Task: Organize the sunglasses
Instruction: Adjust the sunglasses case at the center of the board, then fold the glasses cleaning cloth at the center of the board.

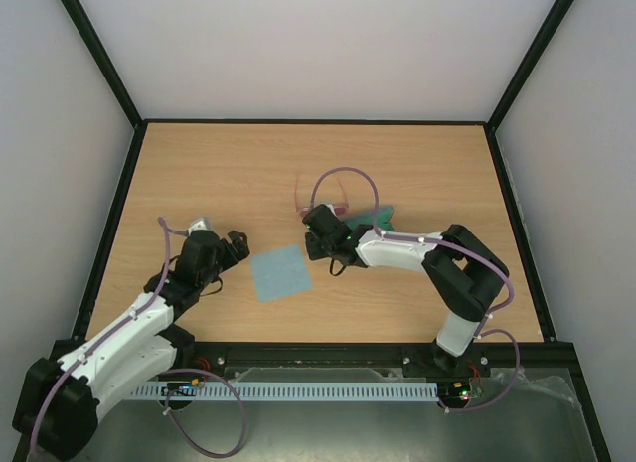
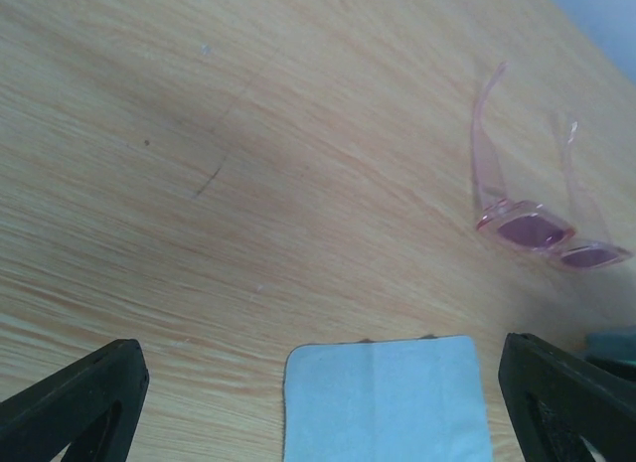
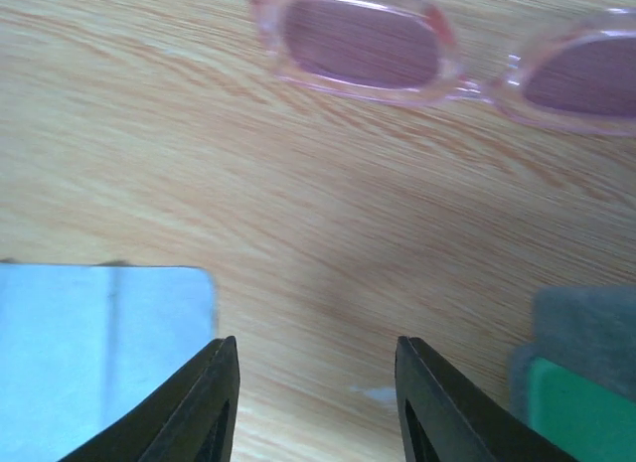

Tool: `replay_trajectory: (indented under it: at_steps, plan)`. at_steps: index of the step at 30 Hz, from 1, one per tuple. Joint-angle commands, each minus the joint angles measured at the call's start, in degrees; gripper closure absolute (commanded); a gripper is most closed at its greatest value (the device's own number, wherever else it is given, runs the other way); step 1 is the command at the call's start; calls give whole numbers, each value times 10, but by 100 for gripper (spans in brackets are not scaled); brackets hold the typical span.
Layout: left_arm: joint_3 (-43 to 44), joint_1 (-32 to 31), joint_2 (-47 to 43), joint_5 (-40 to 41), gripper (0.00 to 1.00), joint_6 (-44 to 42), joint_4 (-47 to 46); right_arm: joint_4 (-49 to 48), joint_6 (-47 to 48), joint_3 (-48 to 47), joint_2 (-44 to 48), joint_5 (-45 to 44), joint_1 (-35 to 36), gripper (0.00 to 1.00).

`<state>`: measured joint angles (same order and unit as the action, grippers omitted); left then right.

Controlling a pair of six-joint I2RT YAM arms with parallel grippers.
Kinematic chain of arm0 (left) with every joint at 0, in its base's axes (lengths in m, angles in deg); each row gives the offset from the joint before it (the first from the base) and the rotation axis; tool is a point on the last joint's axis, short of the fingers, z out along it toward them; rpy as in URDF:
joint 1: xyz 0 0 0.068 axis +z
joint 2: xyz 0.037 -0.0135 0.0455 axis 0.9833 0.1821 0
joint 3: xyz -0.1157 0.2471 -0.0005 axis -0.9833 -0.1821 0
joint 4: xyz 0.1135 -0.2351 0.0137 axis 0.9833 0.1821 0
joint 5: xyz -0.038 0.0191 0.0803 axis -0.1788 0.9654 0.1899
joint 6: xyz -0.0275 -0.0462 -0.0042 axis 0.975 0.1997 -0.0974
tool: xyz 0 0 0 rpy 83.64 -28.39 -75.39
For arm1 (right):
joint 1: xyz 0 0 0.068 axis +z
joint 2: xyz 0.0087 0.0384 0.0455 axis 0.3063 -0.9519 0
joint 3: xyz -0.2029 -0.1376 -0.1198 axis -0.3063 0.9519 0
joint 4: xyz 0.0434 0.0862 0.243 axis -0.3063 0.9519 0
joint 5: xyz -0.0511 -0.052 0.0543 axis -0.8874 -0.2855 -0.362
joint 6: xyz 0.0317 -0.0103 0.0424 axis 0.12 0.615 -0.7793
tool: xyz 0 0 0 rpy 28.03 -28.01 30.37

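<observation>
Partly hidden: in the overhead view the right gripper (image 3: 316, 361) and its cable cover most of the sunglasses (image 2: 537, 231), so only pink edges show at centre frame.
Cut off: a teal-grey case (image 1: 381, 218) sits mostly behind the right arm.
Sunglasses, look: thin translucent pink frame, oval purple-pink lenses, temples unfolded.
Sunglasses, place: on the wooden table (image 1: 199, 174), along the top edge of the right wrist view, clear of the fingertips.
Right gripper: fingers parted, nothing between them.
Left gripper (image 2: 320, 355): spread wide and empty, with a light-blue cloth (image 1: 281, 273) at lower centre of its view.
</observation>
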<state>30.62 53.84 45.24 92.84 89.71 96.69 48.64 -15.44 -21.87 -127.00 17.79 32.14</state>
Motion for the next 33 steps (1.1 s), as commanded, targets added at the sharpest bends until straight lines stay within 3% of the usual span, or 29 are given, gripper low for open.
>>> replay_trajectory:
  at_steps: [1,6,10,13,14,21,25,28,32,33]
  plan:
    - [24,0,44,-9,1,-17,1,-11,21,-14,19,93,-2,55]
    - [22,-6,83,-10,0,-21,-11,9,33,-56,-28,153,-2,53]
    - [22,-14,104,-4,2,-21,-12,19,33,-78,-50,171,-2,41]
    - [25,-19,113,2,1,-21,-8,35,37,-91,-53,152,-2,22]
    - [29,-22,115,5,1,-22,-5,38,38,-91,-49,149,-1,1]
    - [78,-58,126,34,1,-42,49,63,22,-82,7,107,-4,1]
    - [88,-67,134,33,0,-61,53,91,16,-94,8,183,-38,1]
    - [92,-68,141,30,0,-70,56,83,28,-78,9,293,-73,29]
    - [98,-70,148,29,0,-74,56,35,28,-38,19,329,-80,35]
    - [100,-72,148,30,1,-74,57,30,28,-37,15,339,-80,42]
